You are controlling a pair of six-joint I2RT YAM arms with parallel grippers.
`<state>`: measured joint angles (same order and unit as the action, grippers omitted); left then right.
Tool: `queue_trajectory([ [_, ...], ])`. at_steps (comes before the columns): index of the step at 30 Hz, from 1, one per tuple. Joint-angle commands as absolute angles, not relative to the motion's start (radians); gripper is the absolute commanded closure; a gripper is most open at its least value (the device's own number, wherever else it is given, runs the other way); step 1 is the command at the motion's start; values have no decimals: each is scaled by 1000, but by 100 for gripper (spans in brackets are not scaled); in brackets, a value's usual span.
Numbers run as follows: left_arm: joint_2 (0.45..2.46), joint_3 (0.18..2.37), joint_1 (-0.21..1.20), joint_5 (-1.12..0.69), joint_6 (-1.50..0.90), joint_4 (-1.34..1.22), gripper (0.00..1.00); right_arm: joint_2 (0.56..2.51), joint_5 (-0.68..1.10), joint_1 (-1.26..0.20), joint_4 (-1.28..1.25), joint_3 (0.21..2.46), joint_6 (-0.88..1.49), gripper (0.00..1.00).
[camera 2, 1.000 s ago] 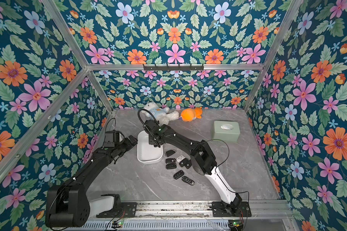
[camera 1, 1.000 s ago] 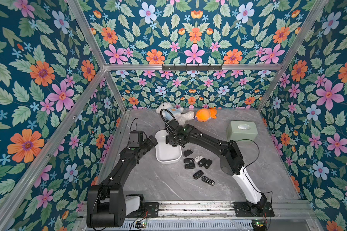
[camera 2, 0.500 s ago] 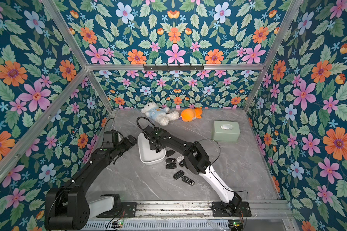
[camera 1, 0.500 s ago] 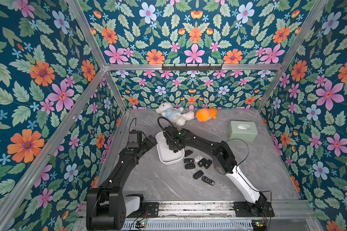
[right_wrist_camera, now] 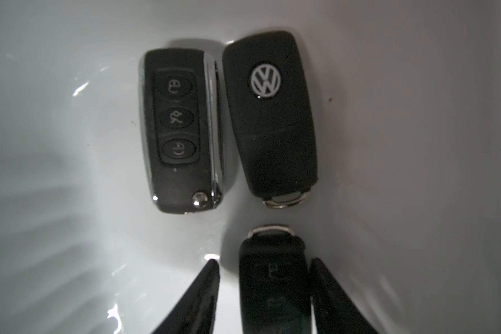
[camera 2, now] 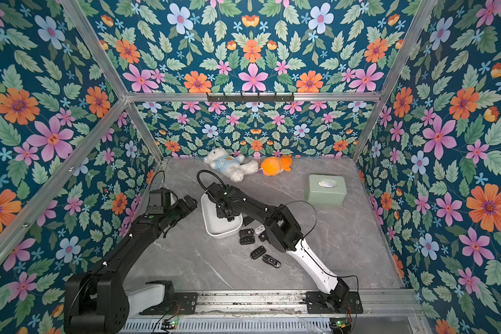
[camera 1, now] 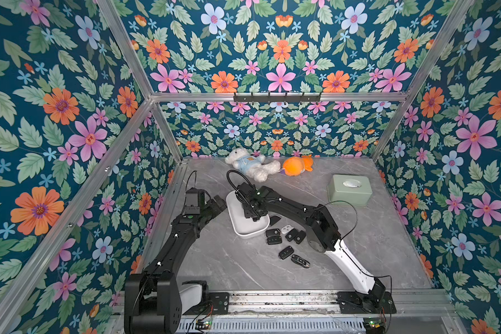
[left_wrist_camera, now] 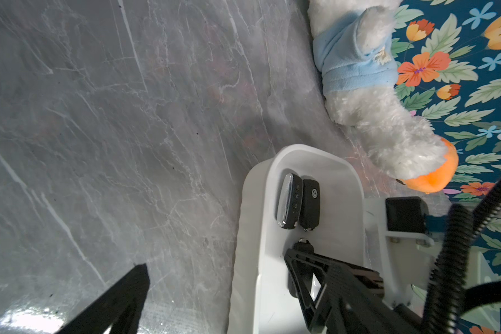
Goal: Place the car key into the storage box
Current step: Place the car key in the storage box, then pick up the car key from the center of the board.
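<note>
The white storage box (camera 1: 243, 231) lies mid-table, seen in both top views. My right gripper (camera 1: 254, 215) reaches down inside it. In the right wrist view its jaws stand slightly apart on either side of a black car key (right_wrist_camera: 274, 283), which lies flat on the box floor (right_wrist_camera: 70, 144). Two more keys lie side by side there: a chrome-edged one (right_wrist_camera: 180, 133) and a VW one (right_wrist_camera: 269, 115). My left gripper (camera 1: 218, 204) hovers open just beside the box's left wall (left_wrist_camera: 252, 202), holding nothing.
Several loose black keys (camera 1: 285, 252) and a white fob (camera 1: 286, 229) lie on the table right of the box. A sage-green box (camera 1: 349, 189) stands at the back right. A white plush bear (camera 1: 249, 164) and an orange plush (camera 1: 294, 166) lie by the back wall.
My right gripper has come down into the storage box with the key, and its jaws have parted from it. The left arm has barely moved.
</note>
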<state>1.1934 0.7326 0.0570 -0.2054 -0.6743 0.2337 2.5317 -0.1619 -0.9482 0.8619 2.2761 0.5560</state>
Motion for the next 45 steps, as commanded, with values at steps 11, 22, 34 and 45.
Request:
queue_trajectory([
  [11, 1246, 828, 58, -239, -588, 264, 1, 2355, -147, -924, 754, 2276, 576, 40],
  [22, 1364, 986, 210, -184, -550, 282, 2, 1985, -90, -838, 462, 1763, 632, 14],
  [34, 1648, 1339, 551, -34, -563, 433, 3, 1439, 147, -563, 237, 1081, 690, 1],
  [45, 1946, 1664, 732, 7, -488, 635, 5, 1150, 322, -348, 304, 805, 583, 1],
])
